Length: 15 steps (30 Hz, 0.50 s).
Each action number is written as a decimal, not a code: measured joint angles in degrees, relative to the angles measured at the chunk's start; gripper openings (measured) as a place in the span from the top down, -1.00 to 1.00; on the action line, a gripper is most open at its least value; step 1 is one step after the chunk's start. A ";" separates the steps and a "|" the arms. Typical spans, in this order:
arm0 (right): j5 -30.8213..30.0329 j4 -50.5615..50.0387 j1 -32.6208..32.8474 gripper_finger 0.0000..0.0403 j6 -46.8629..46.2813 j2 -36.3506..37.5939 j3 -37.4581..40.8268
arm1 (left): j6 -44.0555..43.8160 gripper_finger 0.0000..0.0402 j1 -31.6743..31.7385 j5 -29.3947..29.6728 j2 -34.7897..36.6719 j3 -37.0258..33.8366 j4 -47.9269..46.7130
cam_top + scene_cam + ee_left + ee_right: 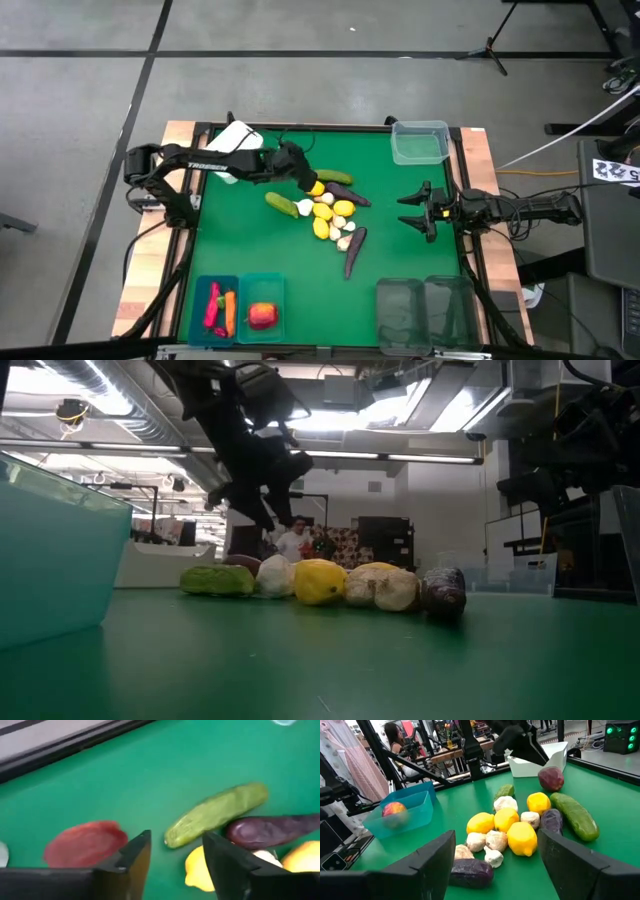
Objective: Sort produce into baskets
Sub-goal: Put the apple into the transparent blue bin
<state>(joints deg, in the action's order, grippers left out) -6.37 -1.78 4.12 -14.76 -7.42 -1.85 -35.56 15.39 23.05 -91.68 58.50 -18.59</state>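
Observation:
A pile of produce lies mid-table: yellow lemons (325, 212), white garlic bulbs (344, 240), green cucumbers (283, 205), dark purple eggplants (355, 250). A dark red fruit (550, 777) lies at the pile's far-left side. My left gripper (303, 180) hovers open just above that fruit (85, 842) and next to a cucumber (215, 812); in its wrist view (175, 860) the cucumber's end and a lemon show between the fingers. My right gripper (408, 212) waits open at the right, pointing at the pile (495, 855).
Two teal bins (240, 282) at the near left hold a red pepper, a carrot and an apple. Two dark-tinted clear bins (425, 288) stand at the near right. A clear tub (420, 128) stands at the far right, and a white box (236, 135) at the far left under my left arm.

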 joint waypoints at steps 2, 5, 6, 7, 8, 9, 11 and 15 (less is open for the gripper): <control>0.02 0.00 0.00 -0.39 0.00 -0.02 0.00 | 3.76 -0.05 1.20 -2.29 0.02 0.07 1.48; 0.57 -0.10 0.00 -0.39 0.02 -0.02 0.00 | 10.79 -0.26 2.61 -5.13 0.02 0.07 1.41; 0.59 -0.11 0.00 -0.39 0.02 -0.02 0.00 | 13.31 -0.33 2.98 -5.89 0.02 0.07 1.23; 0.59 -0.11 0.00 -0.39 0.02 0.00 0.00 | 15.68 -0.38 3.38 -7.04 0.02 0.07 0.95; 0.67 -0.11 0.00 -0.39 0.02 0.00 0.00 | 18.02 -0.43 3.73 -7.93 0.02 0.07 0.59; 0.90 -0.17 0.00 -0.39 0.02 -0.02 0.00 | 19.97 -0.47 4.06 -8.79 0.02 0.07 -0.13; 0.98 -0.20 0.00 -0.39 0.02 -0.02 0.00 | 21.95 -0.55 4.80 -9.70 0.12 0.07 -1.95; 1.01 -0.22 0.00 -0.39 0.02 -0.02 0.00 | 22.00 -0.67 6.31 -9.94 0.24 0.07 -6.27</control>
<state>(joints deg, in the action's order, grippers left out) -5.37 -2.00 4.12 -14.74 -7.44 -1.85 -13.56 21.70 13.10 -91.44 58.57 -24.86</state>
